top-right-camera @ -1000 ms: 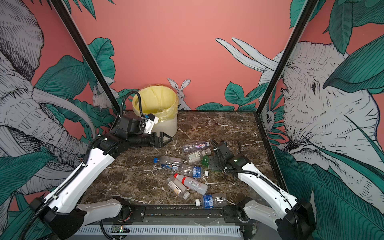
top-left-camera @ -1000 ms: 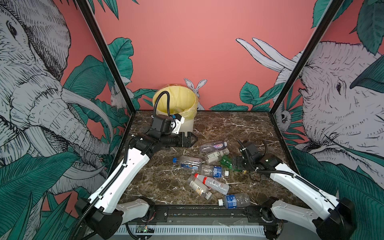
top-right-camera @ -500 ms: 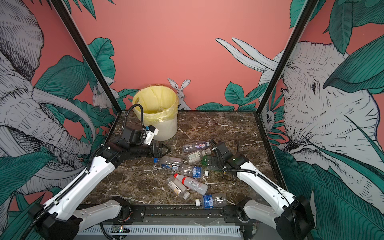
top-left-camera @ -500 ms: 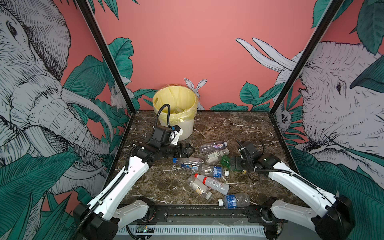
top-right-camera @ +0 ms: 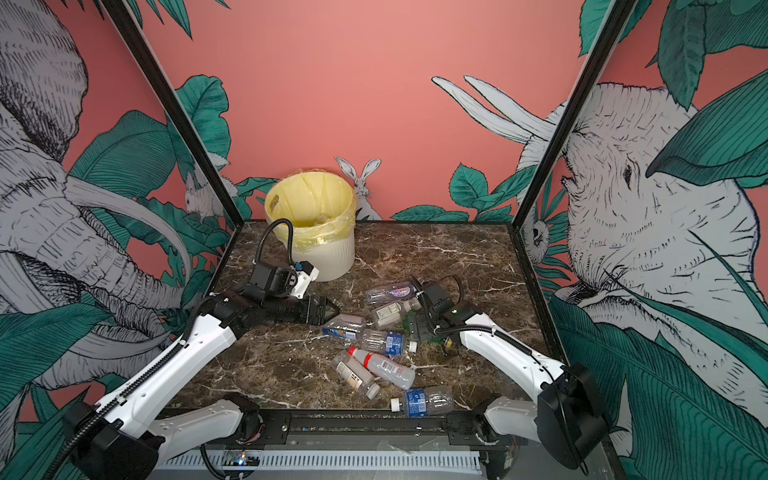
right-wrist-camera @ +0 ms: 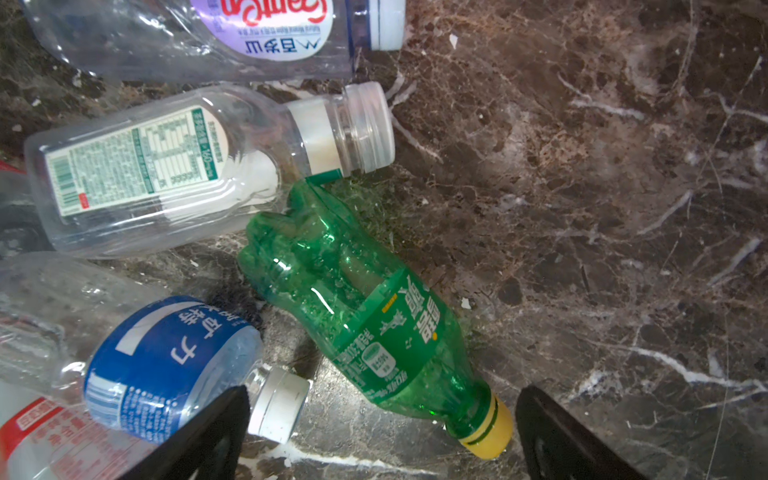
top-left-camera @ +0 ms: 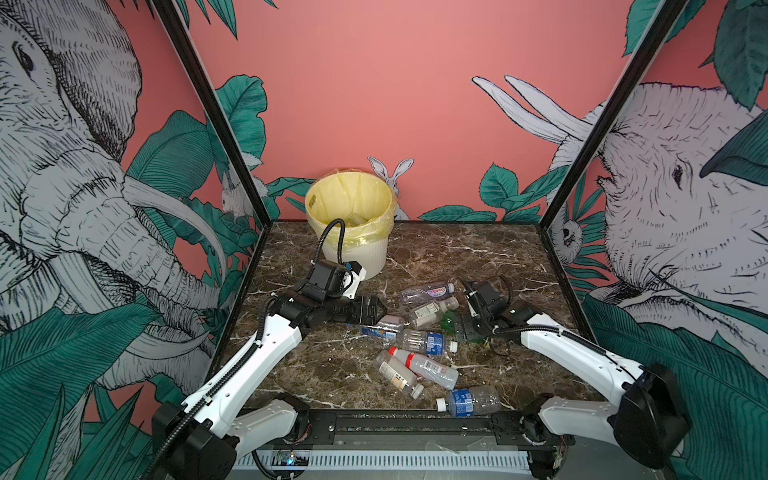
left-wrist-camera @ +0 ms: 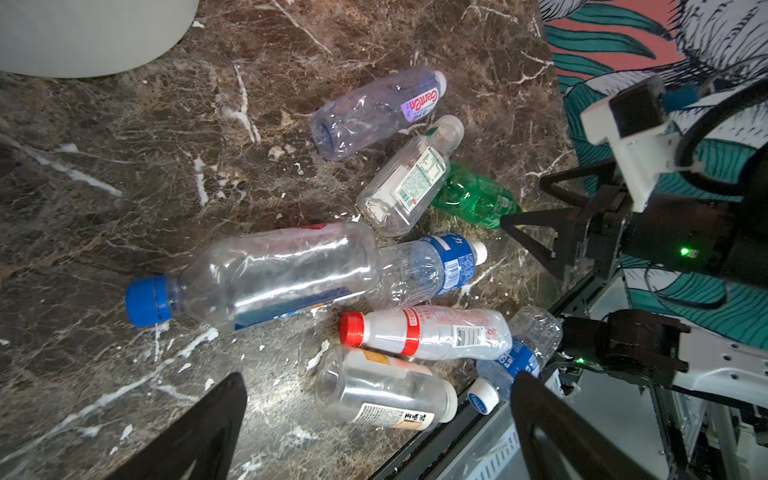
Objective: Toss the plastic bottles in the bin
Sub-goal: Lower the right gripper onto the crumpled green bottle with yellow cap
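Several plastic bottles lie heaped mid-table: a blue-capped clear one [left-wrist-camera: 266,274], a red-capped one [top-left-camera: 424,365], a purple-labelled one [top-left-camera: 428,292] and a green one with a yellow cap [right-wrist-camera: 357,316]. The cream bin [top-left-camera: 365,257] with its yellow bag stands at the back left. My left gripper [top-left-camera: 376,309] is open and empty, low by the left edge of the heap, above the blue-capped bottle. My right gripper [right-wrist-camera: 384,390] is open just over the green bottle's neck, with a finger on either side and not touching it.
A blue-labelled bottle [top-left-camera: 469,401] lies alone by the black front rail [top-left-camera: 415,419]. The enclosure's black corner posts and printed walls close in both sides and the back. Bare marble [top-left-camera: 478,257] lies to the right of the bin.
My left arm has come down from beside the bin and moved forward to the heap of bottles, its gripper still open. The right gripper has barely moved.
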Robot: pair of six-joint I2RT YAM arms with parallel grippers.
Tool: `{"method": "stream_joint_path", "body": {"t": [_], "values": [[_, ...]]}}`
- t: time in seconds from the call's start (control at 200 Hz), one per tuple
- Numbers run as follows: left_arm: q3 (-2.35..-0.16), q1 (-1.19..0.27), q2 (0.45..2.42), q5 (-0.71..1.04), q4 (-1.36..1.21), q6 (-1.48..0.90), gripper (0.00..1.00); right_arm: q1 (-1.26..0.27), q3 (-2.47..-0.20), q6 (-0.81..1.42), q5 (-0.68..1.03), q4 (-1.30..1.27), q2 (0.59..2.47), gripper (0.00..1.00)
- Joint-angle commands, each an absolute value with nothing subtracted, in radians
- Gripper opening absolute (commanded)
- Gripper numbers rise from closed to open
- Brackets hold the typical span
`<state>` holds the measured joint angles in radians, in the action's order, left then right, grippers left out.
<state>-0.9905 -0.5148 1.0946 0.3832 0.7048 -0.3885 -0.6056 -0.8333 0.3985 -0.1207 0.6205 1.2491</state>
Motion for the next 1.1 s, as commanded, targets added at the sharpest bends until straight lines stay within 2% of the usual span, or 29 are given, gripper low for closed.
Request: {"method": "stream_joint_path", "body": {"t": [0.0,0.39,1.095], "values": [[-0.963,-0.517,1.078,0.354,0.740,-0.351,1.00,-0.601,-0.869,0.304,-0.130,0.571,1.261,0.99],[-0.943,-0.518,1.081,0.318,0.752,-0.339,0.99,-0.597,-0.952,0.178,-0.140,0.591,1.418,1.00],[-0.945,-0.517,1.089,0.285,0.769,-0.329,0.99,-0.560,-0.920,0.232,-0.054,0.532,1.556,0.99]]}}
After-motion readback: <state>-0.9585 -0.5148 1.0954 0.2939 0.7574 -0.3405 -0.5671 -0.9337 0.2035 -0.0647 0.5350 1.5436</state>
